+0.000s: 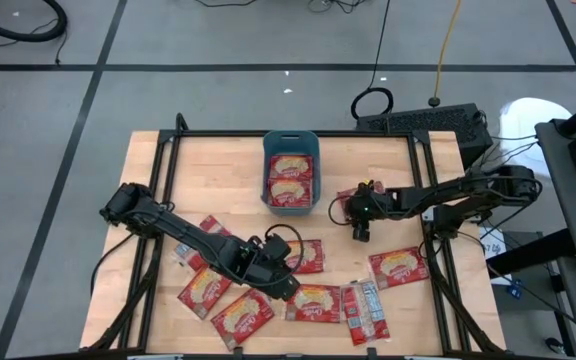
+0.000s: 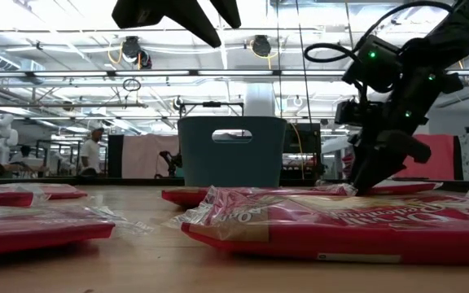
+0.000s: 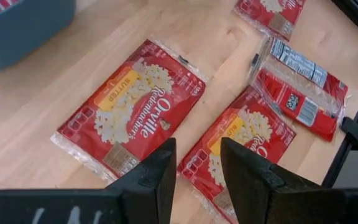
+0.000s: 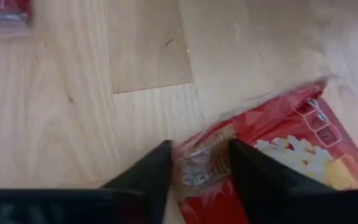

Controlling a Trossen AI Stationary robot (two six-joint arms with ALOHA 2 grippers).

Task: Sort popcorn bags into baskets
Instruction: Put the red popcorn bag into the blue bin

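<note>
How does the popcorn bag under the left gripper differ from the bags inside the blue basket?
The bag under the left gripper, the popcorn bag, lies flat on the bare wooden table, while the two bags in the basket rest inside the teal basket. The table bag lies nearly square to the table edges; the basket bags sit straight, one behind the other. All show the red front with the popcorn picture.

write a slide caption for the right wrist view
Right hand straddles the crimped end of a popcorn bag lying on the wooden table.
</note>
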